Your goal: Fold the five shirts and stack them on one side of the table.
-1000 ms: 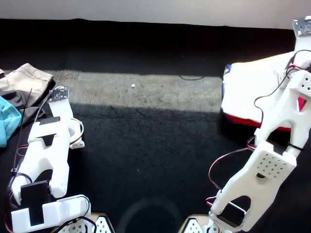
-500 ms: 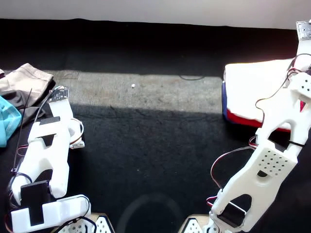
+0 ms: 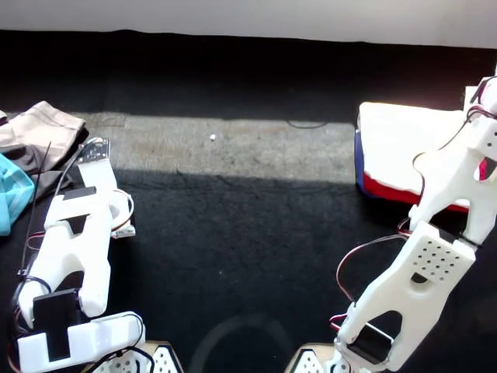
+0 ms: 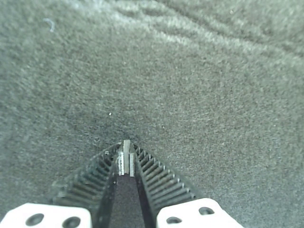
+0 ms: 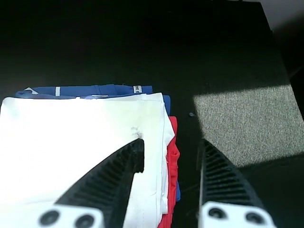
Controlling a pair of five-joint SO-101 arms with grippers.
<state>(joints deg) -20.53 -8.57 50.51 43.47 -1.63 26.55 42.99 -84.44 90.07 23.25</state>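
— Where do the shirts lie?

— Three are folded in a stack (image 3: 400, 151) on the right side of the counter (image 3: 233, 233): a white shirt (image 5: 71, 142) on top, a blue shirt (image 5: 95, 90) and a red shirt (image 5: 172, 142) under it. The loose heap (image 3: 35, 148) sits at the far left edge, a beige shirt (image 3: 43, 124) above a teal shirt (image 3: 12, 194). There's something dark between them, but I can't tell whether it's cloth or shadow.

— And the arms?

— The right fingers (image 5: 116, 173) are spread apart and hold nothing. They hover over the corner of the white shirt, one above the cloth and the other past its edge. The left fingers (image 4: 152, 173) are pressed together with their tips down at the bare counter, near the heap.

— So what's the step?

— I'd say it's leaving the stack and fetching the next loose shirt.

— How should it be done?

— Lift the right arm straight up before swinging it away, so a finger doesn't catch that white corner and drag the top fold open. Open the left fingers before they reach the heap. Pinch one layer at a hem or shoulder, not a bunch. Then draw it to the open middle, where both arms can reach it.
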